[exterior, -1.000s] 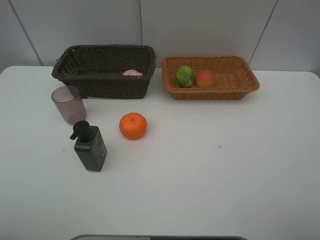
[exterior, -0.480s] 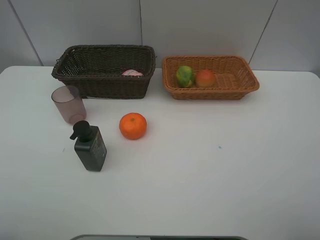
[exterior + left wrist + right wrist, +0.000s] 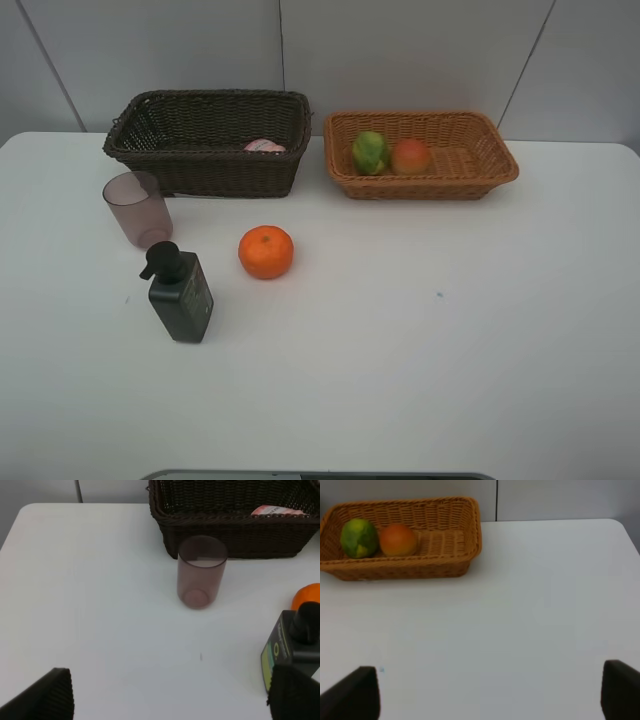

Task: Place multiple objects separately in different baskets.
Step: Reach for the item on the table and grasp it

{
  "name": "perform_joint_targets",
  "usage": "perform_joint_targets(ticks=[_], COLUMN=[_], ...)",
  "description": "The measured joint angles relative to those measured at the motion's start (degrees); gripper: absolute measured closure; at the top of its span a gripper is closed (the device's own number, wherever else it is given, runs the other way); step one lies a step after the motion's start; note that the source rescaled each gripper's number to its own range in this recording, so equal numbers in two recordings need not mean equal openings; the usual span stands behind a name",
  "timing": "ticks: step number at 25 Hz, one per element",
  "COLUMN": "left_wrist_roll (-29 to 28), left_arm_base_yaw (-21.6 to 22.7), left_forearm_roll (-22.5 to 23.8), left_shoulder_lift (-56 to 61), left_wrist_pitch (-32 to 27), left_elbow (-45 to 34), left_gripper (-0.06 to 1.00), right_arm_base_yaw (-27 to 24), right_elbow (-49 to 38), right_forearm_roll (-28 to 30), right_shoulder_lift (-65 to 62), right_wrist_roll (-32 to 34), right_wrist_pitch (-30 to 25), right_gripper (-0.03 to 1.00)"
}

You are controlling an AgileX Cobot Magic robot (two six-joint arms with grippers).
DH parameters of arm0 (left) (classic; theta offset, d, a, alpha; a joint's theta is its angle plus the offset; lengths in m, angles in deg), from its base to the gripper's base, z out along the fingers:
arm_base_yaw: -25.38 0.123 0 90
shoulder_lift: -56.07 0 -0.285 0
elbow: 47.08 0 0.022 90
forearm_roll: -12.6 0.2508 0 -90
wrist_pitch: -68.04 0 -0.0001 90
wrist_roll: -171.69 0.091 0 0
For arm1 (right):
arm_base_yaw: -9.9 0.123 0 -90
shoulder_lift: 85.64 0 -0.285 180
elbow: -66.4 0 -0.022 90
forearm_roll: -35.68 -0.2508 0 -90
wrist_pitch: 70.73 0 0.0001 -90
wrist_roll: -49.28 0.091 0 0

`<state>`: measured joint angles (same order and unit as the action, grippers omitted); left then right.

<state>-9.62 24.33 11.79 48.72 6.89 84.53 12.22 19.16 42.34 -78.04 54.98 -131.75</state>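
On the white table (image 3: pixel 420 330) an orange (image 3: pixel 266 251), a black pump bottle (image 3: pixel 179 293) and a translucent mauve cup (image 3: pixel 137 208) stand at the left. The dark brown basket (image 3: pixel 175 130) holds the pink bottle (image 3: pixel 264 146). The light orange-tan basket (image 3: pixel 470 150) holds the green-yellow fruit (image 3: pixel 370 152) and the red-orange fruit (image 3: pixel 411 156). Neither arm shows in the exterior view. My left gripper (image 3: pixel 170 700) is open and empty, short of the cup (image 3: pixel 201 571) and beside the pump bottle (image 3: pixel 295 645). My right gripper (image 3: pixel 487 695) is open and empty, well short of the tan basket (image 3: pixel 450 540).
A pale panelled wall (image 3: pixel 400 50) rises just behind both baskets. The table's far left corner shows in the left wrist view (image 3: pixel 30 510) and its far right corner in the right wrist view (image 3: pixel 620 522).
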Motion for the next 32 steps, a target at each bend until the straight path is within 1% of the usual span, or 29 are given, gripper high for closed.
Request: perform_joint_targets(ticks=[6, 14, 19, 32], left_wrist_roll=[0.0, 0.0, 0.0, 0.0], left_arm_base_yaw=[0.0, 0.0, -1.3, -1.3], left_forearm_roll=[0.0, 0.0, 0.0, 0.0], left_shoulder_lift=[0.0, 0.0, 0.0, 0.0], left_wrist_pitch=[0.0, 0.0, 0.0, 0.0], left_elbow=[0.0, 0.0, 0.0, 0.0], left_gripper=[-0.06, -0.06, -0.06, -0.06], right_arm_base_yaw=[0.0, 0.0, 0.0, 0.0], right_elbow=[0.0, 0.0, 0.0, 0.0], right_forearm_roll=[1.3, 1.3, 1.3, 1.3], right_shoulder_lift=[0.0, 0.0, 0.0, 0.0], right_wrist_roll=[-0.1, -0.2, -0.2, -0.2], right_wrist_pitch=[0.1, 0.1, 0.1, 0.1], right_gripper=[0.09, 0.09, 0.09, 0.09])
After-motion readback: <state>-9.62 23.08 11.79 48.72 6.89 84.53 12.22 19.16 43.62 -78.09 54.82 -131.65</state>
